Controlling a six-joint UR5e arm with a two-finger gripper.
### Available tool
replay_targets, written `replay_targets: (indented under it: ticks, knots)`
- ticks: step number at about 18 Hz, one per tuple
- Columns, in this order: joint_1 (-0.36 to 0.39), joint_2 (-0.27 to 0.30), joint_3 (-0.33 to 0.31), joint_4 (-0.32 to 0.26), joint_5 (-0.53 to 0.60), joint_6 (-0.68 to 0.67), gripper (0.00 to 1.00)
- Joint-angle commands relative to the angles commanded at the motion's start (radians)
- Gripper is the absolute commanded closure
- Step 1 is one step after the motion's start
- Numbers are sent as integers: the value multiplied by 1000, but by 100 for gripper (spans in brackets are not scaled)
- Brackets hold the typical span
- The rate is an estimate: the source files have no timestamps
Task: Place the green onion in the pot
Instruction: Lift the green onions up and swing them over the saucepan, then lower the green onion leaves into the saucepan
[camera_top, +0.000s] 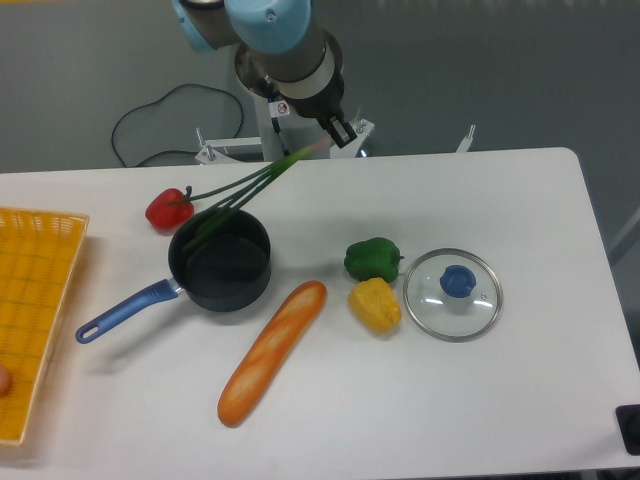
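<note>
Green onion (245, 192): pinched at its pale end by the gripper (338, 139), raised above the table (520, 360); stalks are slanted down toward the saucepan (221, 260), tips over its rim. The high grip is judged to allow lowering inside.

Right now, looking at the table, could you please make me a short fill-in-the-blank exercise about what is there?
1. The gripper holds the green onion by its ____ end.
2. The pot has a long handle of ____ colour.
3. The bread lies in front of the pot, and the glass lid lies to the ____ of the yellow pepper in the picture.

Missing words: pale; blue; right
</note>
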Motion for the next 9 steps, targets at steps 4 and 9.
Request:
replay_targets:
  ticks: [4,9]
  knots:
    - [-5,-17,-5,11,-6,0,90]
    - [-6,-69,-9,23,-9,0,90]
